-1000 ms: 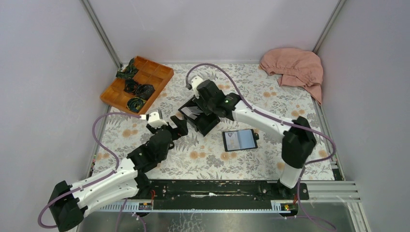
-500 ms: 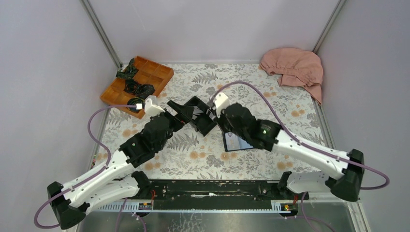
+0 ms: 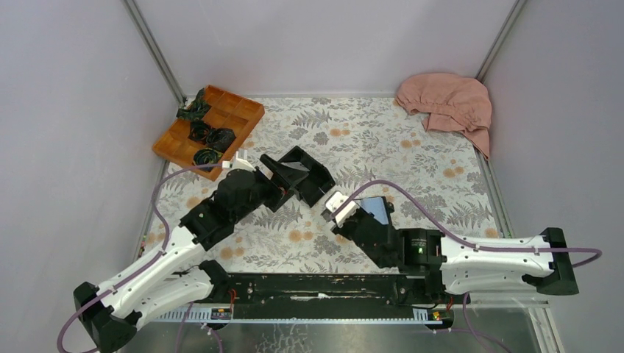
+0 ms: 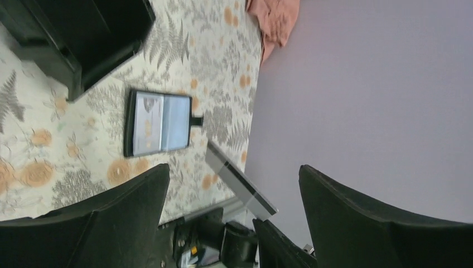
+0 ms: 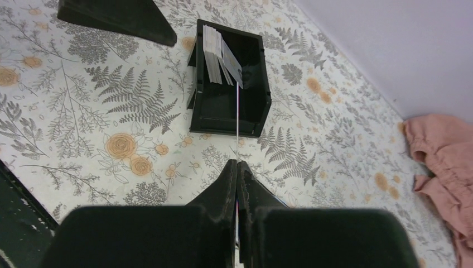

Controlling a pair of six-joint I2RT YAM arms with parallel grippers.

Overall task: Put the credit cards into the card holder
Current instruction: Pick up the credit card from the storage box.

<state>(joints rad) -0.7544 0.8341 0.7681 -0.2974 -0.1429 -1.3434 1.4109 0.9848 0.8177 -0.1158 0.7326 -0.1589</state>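
**One card pinched, more cards in the box**

The right gripper (image 5: 237, 167) has its two fingers pressed together on a card (image 5: 237, 125). The card is seen from its thin edge, so it looks like a pale line sticking out past the fingertips. In the top view, this gripper is well above the table (image 3: 412, 158), just beside the holder (image 4: 159, 123). The right arm hides part of the holder there. The pictures do not show if the card touches the holder.

The holder lies open and flat on the flowery table. It is black outside and blue-grey inside, and a small tab sticks out of one side. It lies near the box (image 3: 320, 184) but does not touch it.

The box is black and has no lid. More cards (image 5: 218, 58) stand on edge in it, packed together at one end.

The left gripper (image 4: 234, 170) has its fingers spread wide, with nothing between them. It sits just beside the box, on the side away from the holder.

An orange tray (image 3: 246, 110) with dark bits in it sits at the far left of the table. A pink cloth (image 3: 449, 99) is bunched up in the far right corner.
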